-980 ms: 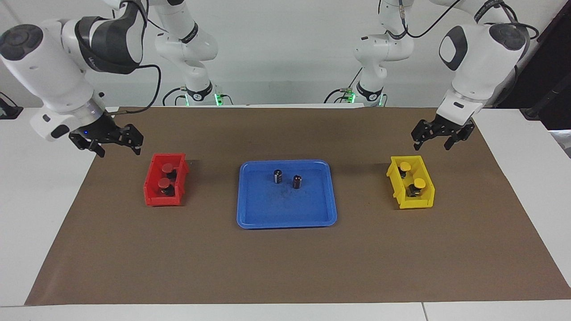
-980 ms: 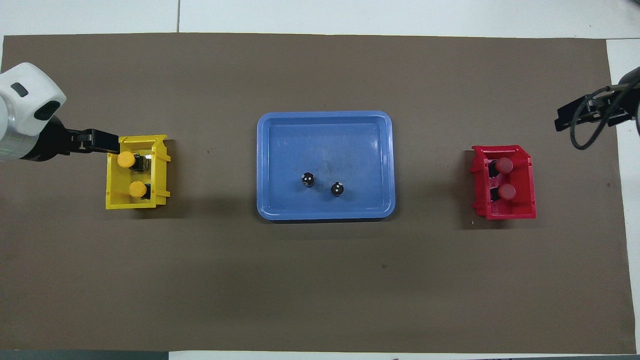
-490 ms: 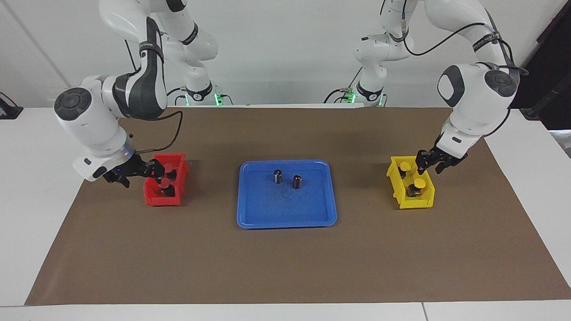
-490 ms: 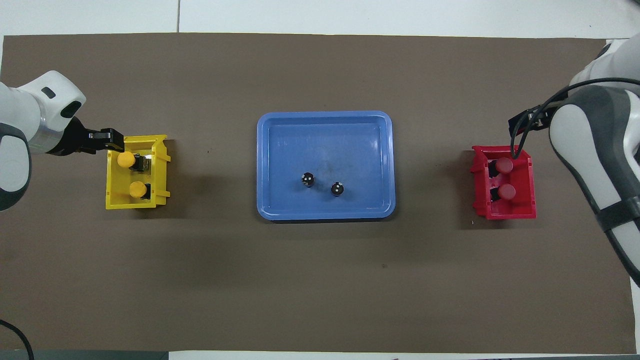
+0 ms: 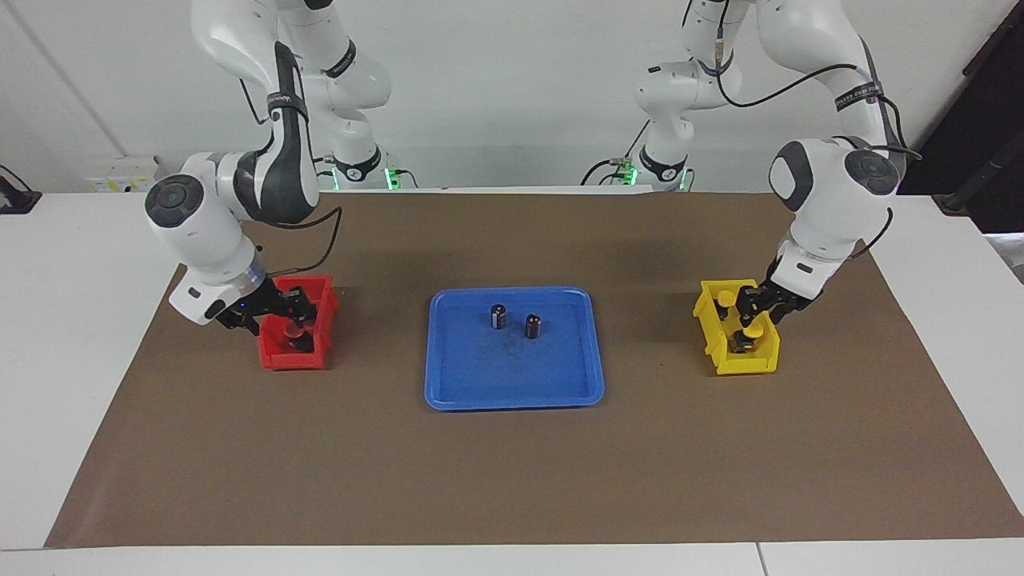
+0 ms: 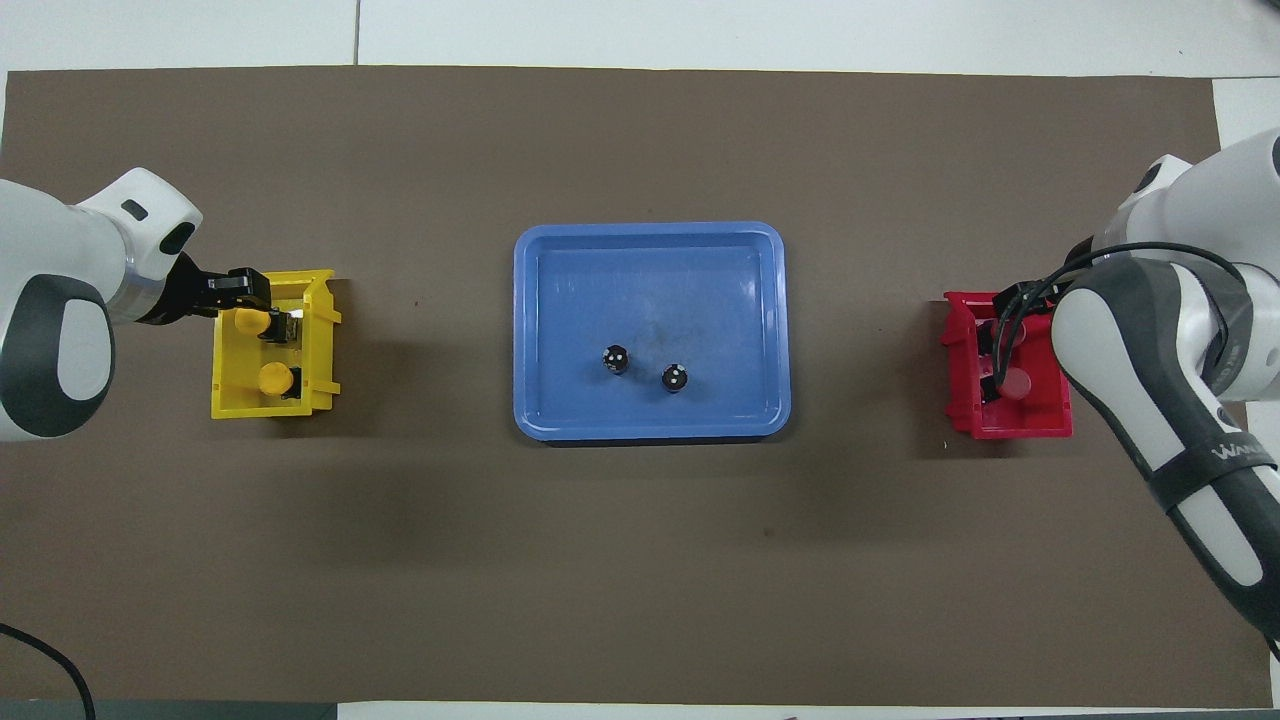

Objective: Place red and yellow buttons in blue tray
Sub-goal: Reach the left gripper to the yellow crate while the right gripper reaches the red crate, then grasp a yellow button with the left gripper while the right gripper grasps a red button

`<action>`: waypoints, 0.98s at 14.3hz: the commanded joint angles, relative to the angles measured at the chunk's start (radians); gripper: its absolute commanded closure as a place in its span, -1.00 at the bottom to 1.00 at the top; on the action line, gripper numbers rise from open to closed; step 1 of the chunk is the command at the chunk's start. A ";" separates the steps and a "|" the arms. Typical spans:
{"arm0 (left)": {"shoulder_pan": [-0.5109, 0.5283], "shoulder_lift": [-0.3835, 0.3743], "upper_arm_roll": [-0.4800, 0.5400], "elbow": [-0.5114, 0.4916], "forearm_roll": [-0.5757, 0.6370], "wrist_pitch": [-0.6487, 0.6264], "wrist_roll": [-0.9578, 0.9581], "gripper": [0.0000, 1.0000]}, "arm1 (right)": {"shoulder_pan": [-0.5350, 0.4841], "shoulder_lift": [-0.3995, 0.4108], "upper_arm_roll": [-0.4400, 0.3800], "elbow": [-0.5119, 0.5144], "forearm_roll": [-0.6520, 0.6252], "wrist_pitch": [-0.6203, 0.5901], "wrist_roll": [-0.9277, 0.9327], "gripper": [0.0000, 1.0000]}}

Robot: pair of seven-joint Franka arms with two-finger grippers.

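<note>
Left gripper (image 5: 748, 314) above yellow bin (image 5: 762, 366), coming down to yellow buttons (image 5: 724, 299), grip unclear; right gripper (image 5: 288, 314) likewise above red bin (image 5: 276, 356). Buttons look light, rigid, smooth-capped; pinch body below cap.

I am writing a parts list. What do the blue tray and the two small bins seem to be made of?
Blue tray: probably molded plastic, uniform bright colour, rounded corners, slightly scuffed floor. Red bin and yellow bin: probably rigid plastic too, with thin, evenly coloured walls. The look alone cannot confirm it.
</note>
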 commanded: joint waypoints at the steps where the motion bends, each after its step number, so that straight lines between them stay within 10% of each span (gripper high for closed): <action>1: 0.010 -0.006 -0.004 -0.042 0.011 0.056 -0.044 -0.35 | -0.020 -0.054 0.008 -0.088 0.008 0.044 -0.051 -0.46; 14: 0.004 0.042 -0.004 -0.074 0.011 0.153 -0.071 -0.35 | -0.011 -0.037 0.008 -0.096 0.009 0.120 -0.044 -0.18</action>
